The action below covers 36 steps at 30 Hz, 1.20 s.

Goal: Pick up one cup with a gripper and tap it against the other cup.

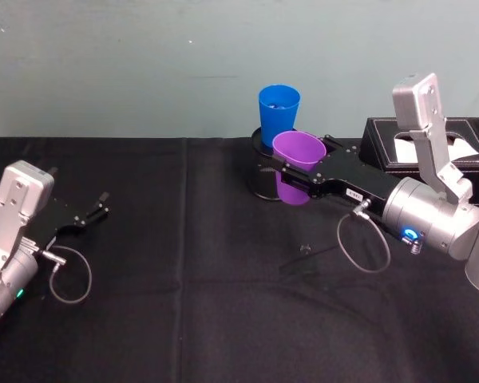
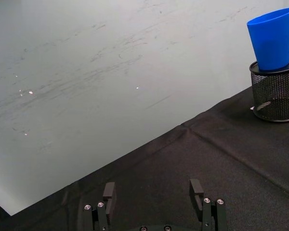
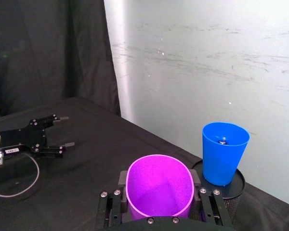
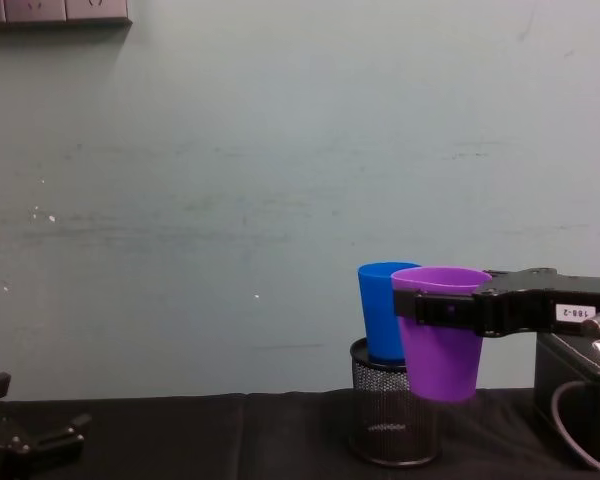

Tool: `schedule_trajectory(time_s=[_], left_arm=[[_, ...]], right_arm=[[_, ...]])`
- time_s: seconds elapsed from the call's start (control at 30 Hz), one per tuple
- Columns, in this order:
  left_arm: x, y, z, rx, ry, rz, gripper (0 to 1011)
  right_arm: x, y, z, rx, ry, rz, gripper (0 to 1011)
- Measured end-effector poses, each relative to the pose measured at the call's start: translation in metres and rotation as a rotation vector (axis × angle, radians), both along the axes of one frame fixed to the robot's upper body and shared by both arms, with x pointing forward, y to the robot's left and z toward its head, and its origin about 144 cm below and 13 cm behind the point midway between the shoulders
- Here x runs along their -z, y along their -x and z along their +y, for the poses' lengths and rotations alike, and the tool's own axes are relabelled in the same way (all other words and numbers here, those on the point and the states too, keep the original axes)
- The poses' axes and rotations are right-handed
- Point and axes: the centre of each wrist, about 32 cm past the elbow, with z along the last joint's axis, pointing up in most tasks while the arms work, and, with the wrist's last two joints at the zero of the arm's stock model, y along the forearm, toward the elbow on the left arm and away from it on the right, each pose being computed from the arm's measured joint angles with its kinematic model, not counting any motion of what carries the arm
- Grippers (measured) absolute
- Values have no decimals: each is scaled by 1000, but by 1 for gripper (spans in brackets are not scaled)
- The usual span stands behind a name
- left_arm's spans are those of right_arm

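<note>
My right gripper point(image 1: 305, 162) is shut on the purple cup point(image 1: 297, 153) and holds it upright above the table. The blue cup point(image 1: 279, 108) stands upright on top of a black mesh holder point(image 1: 261, 177) just behind. In the chest view the purple cup point(image 4: 439, 338) overlaps the blue cup point(image 4: 381, 310) from the right. In the right wrist view a narrow gap shows between the purple cup point(image 3: 159, 186) and the blue cup point(image 3: 224, 153). My left gripper point(image 1: 102, 205) rests open near the table's left edge, nothing between its fingers point(image 2: 109, 193).
A black tissue box point(image 1: 431, 145) stands at the back right, beside the right arm. A pale wall runs close behind the black-clothed table point(image 1: 184, 319). Cable loops hang under both wrists.
</note>
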Motion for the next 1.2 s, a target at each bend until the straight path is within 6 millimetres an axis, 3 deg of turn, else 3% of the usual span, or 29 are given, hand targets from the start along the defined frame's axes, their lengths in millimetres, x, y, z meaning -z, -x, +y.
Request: schedule_trajectory(time_s=[1.2], left_arm=[[0,0,0,0,0,0,1000]], right_arm=[[4,-3,3,6,-1,12,723]])
